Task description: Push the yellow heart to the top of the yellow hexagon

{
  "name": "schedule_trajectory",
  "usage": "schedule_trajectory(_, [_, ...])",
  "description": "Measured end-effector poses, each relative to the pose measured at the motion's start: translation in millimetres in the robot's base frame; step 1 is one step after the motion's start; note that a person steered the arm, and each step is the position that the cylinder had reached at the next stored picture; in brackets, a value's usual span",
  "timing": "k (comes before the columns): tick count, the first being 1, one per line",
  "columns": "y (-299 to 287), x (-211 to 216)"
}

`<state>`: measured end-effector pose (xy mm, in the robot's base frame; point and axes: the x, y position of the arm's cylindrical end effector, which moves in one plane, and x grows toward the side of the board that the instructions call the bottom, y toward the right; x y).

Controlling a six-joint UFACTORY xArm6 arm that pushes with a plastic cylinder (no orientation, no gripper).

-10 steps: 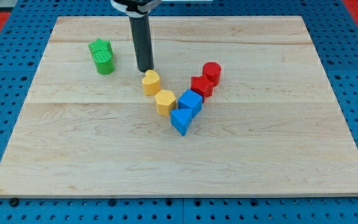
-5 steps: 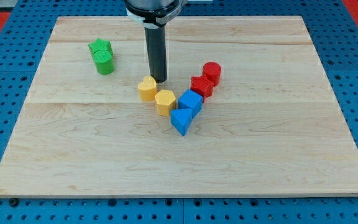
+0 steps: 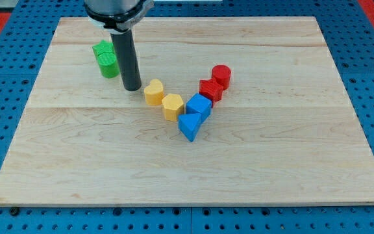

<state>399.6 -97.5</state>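
Note:
The yellow heart (image 3: 153,92) lies near the board's middle, touching the upper left of the yellow hexagon (image 3: 172,106). My tip (image 3: 132,87) rests on the board just to the left of the heart, a small gap apart from it. The rod rises from the tip toward the view's top.
A blue cube (image 3: 199,106) and a blue triangular block (image 3: 189,126) sit right of the hexagon. A red block (image 3: 210,89) and a red cylinder (image 3: 221,75) lie further right. A green star (image 3: 102,49) and a green cylinder (image 3: 108,64) stand left of the rod. The wooden board (image 3: 291,162) holds them all.
My tip moved right, nudging the heart down and left against the hexagon, then swung across to the heart's left side.

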Motion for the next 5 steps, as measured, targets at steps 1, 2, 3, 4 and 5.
schedule_trajectory(1, [19.2,0.3])
schedule_trajectory(2, [26.7,0.3])
schedule_trajectory(3, [26.6,0.3])
schedule_trajectory(4, [15.8,-7.3])
schedule_trajectory(5, [-18.4,-7.8])
